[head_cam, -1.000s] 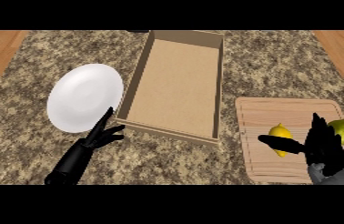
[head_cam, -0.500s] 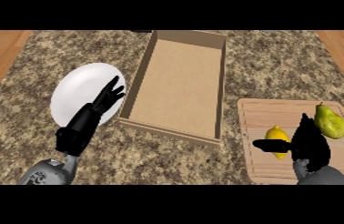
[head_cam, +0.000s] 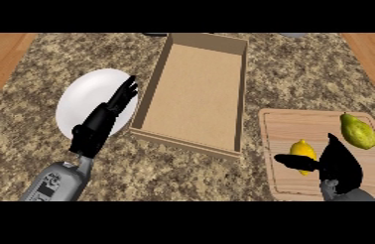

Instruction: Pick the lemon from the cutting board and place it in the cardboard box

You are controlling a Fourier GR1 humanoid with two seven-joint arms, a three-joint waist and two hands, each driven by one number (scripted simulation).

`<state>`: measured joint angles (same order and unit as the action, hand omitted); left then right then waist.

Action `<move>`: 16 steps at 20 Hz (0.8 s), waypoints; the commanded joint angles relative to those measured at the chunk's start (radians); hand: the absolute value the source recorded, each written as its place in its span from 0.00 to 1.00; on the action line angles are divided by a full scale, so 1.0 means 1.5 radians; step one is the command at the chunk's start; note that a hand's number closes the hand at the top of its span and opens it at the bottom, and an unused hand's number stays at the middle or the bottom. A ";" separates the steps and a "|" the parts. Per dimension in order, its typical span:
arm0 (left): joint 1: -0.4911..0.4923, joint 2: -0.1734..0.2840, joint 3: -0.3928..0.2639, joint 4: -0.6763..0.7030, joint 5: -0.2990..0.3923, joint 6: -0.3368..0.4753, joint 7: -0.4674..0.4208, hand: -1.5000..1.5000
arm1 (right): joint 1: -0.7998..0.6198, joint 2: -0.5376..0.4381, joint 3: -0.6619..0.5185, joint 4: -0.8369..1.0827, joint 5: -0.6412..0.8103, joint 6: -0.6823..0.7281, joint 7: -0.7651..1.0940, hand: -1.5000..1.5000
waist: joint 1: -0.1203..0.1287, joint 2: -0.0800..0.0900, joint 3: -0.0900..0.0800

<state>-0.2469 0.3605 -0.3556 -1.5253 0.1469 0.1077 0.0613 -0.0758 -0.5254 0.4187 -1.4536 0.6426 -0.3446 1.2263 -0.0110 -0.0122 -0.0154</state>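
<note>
At the far left a strip of wood floor (head_cam: 13, 52) shows past the edge of the speckled stone counter (head_cam: 66, 54), and a like strip shows at the far right, so the worktop fills nearly the whole view. The left hand (head_cam: 102, 121) lies over the white plate (head_cam: 84, 96), fingers straight and together, holding nothing; it looks to be resting and has no part in the pick. Just right of the plate stands the box (head_cam: 194, 89), open-topped with nothing in it, its long side running away from the robot. Further right, close beside the box, is the board (head_cam: 307, 126), and on it the lemon (head_cam: 302, 152) sits near the near-left part, with a green pear (head_cam: 356, 130) well apart toward the far-right corner. The right hand (head_cam: 333, 163) is over the board's near edge, unclenched, its thumb stretched out left across the lemon's near side and its fingers raised just right of the fruit; I cannot tell whether it touches the lemon. I judge this to be the reach-and-grasp step, with the carry not yet begun. The next move calls for the hand to settle round the lemon and close, then lift clear of the board and travel left over the box wall before letting go.
</note>
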 commanded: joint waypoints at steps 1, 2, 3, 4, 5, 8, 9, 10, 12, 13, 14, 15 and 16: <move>-0.002 0.001 0.018 0.026 0.003 -0.018 -0.019 0.50 | 0.008 0.052 0.010 0.021 0.037 0.019 0.125 1.00 | 0.005 0.009 0.009; 0.008 -0.008 -0.006 0.010 -0.013 -0.012 -0.011 0.50 | -0.003 0.058 0.007 0.022 0.044 0.032 0.130 1.00 | 0.008 0.008 0.010; 0.005 -0.026 -0.018 -0.007 -0.028 0.011 0.006 0.50 | 0.017 0.042 -0.010 0.039 0.034 0.028 0.086 1.00 | 0.007 0.008 0.010; -0.002 -0.023 -0.005 0.006 -0.026 0.001 -0.010 0.50 | -0.001 0.025 -0.025 0.030 0.019 0.067 0.078 1.00 | 0.007 0.008 0.010; 0.000 -0.006 0.018 0.016 -0.006 -0.020 -0.017 0.50 | -0.003 0.031 -0.016 0.001 0.043 0.078 0.118 1.00 | 0.006 0.008 0.009; 0.002 -0.016 0.009 0.006 -0.013 -0.023 0.000 0.50 | 0.009 0.036 -0.032 0.057 0.072 0.052 0.056 1.00 | 0.008 0.009 0.010; -0.008 -0.022 0.012 0.020 -0.019 -0.016 -0.010 0.50 | 0.028 0.061 -0.002 0.054 0.124 0.032 0.084 1.00 | 0.006 0.009 0.010; -0.021 -0.051 -0.005 0.020 -0.039 0.009 0.011 0.50 | 0.001 0.030 -0.036 0.045 0.109 0.068 0.068 1.00 | 0.005 0.008 0.010; -0.011 -0.012 0.022 -0.006 0.002 -0.037 0.008 0.50 | -0.023 -0.012 0.019 0.035 0.094 0.101 -0.137 1.00 | 0.021 0.009 0.011; -0.021 -0.016 -0.003 0.000 -0.016 -0.040 -0.004 0.50 | -0.051 -0.017 0.087 -0.006 0.097 0.129 -0.226 1.00 | 0.059 0.015 0.011; -0.016 -0.032 -0.017 0.007 -0.013 -0.042 -0.007 0.50 | -0.063 -0.017 0.144 -0.053 0.113 0.137 -0.295 1.00 | 0.089 0.019 0.010; -0.024 -0.031 -0.018 0.004 -0.014 -0.046 -0.008 0.50 | -0.072 -0.028 0.177 -0.082 0.119 0.143 -0.353 1.00 | 0.115 0.020 0.011; -0.030 -0.036 -0.027 0.000 -0.015 -0.050 -0.005 0.50 | -0.089 -0.033 0.203 -0.109 0.123 0.151 -0.396 1.00 | 0.140 0.020 0.011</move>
<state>-0.2718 0.3223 -0.3662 -1.5186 0.1271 0.0537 0.0544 -0.1360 -0.5579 0.5483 -1.5414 0.7924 -0.1877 0.8673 0.0937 -0.0022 -0.0160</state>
